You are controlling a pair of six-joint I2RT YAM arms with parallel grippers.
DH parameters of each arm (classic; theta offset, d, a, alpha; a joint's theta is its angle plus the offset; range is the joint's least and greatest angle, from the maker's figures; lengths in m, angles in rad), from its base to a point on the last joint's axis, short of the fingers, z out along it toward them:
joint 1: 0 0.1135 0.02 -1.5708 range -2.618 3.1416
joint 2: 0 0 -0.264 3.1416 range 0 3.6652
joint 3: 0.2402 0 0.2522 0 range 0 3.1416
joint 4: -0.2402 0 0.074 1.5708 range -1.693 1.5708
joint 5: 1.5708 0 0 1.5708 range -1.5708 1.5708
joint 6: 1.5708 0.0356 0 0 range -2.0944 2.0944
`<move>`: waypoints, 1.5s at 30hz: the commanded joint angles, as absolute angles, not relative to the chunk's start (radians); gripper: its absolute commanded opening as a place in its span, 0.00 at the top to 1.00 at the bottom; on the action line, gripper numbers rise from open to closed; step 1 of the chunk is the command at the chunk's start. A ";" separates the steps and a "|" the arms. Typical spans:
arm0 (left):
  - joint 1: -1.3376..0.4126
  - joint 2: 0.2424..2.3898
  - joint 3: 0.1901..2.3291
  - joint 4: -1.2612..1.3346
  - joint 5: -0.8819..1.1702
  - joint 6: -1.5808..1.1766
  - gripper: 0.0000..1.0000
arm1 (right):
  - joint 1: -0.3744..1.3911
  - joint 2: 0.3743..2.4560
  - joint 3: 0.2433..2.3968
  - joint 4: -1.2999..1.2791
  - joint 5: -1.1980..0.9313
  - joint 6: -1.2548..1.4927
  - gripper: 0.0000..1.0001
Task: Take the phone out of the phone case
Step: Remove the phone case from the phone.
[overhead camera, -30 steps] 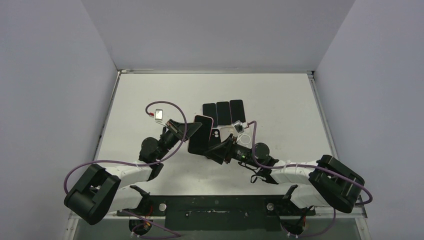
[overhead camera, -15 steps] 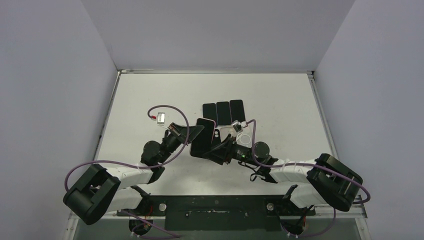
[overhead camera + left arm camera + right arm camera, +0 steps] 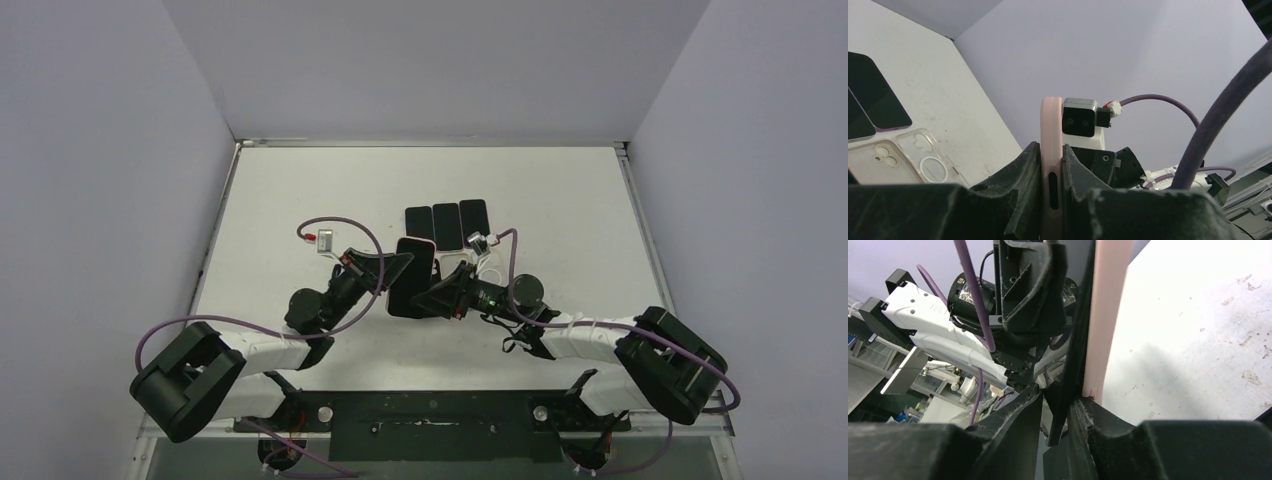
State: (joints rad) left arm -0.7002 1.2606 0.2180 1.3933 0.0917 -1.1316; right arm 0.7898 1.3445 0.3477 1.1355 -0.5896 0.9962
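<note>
Pinches, with the left gripper point(image 3: 1050, 150), one edge of the pink phone case point(image 3: 1051, 125), held roughly flat above the table point(image 3: 560, 220). Straddles, with the right gripper point(image 3: 1058, 407), the dark phone point(image 3: 1073, 340) at the case's other side; cannot tell whether clamped or merely around it. Beyond, flat on the table: a clear case point(image 3: 898, 160) beside a row of three phones point(image 3: 446, 224).

Right wrist cam: the pink case point(image 3: 1105, 315) runs off the top edge, and I can't tell if the right pincer point(image 3: 1058, 405) is biting or just sitting around that dark edge. Left wrist cam: the case's bottom drops out of frame between the fingers of the left pincer point(image 3: 1050, 157), the dark phones point(image 3: 870, 97) get clipped at the left edge, clear case point(image 3: 895, 162) half behind a finger
</note>
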 commanded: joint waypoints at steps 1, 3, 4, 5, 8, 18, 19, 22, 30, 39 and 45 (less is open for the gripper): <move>-0.760 1.245 0.220 1.463 0.280 -1.120 0.90 | 0.731 1.296 0.423 1.256 -0.488 0.984 0.79; -0.753 1.215 0.234 1.392 0.288 -1.076 0.80 | 0.721 1.276 0.412 1.250 -0.494 0.989 0.90; -0.750 1.196 0.244 1.350 0.292 -1.048 0.75 | 0.714 1.266 0.403 1.246 -0.497 0.991 0.94; -0.745 1.178 0.254 1.311 0.297 -1.009 0.69 | 0.706 1.254 0.395 1.240 -0.498 0.994 0.99; -0.718 1.128 0.260 1.245 0.306 -0.954 0.60 | 0.687 1.216 0.369 1.212 -0.502 1.000 1.00; -0.556 1.019 0.211 1.236 0.437 -0.852 0.40 | 0.611 1.085 0.335 1.116 -0.535 1.018 1.00; -0.555 1.010 0.210 1.226 0.446 -0.830 0.39 | 0.603 1.075 0.333 1.111 -0.538 1.023 1.00; -0.555 1.000 0.211 1.189 0.473 -0.775 0.37 | 0.593 1.050 0.340 1.099 -0.549 1.031 1.00; -0.557 1.075 0.235 1.193 0.516 -0.776 0.37 | 0.592 1.042 0.348 1.152 -0.571 1.083 1.00; -0.597 1.166 0.265 1.251 0.550 -0.794 0.37 | 0.594 1.066 0.329 1.249 -0.586 1.141 1.00; -0.636 1.190 0.299 1.251 0.535 -0.789 0.37 | 0.596 1.059 0.325 1.248 -0.589 1.141 1.00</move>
State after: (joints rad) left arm -0.6094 1.1797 0.2340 1.1866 0.5293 -0.8062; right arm 0.5961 1.0771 0.3172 1.0992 -0.5854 1.1278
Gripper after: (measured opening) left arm 0.633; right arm 0.124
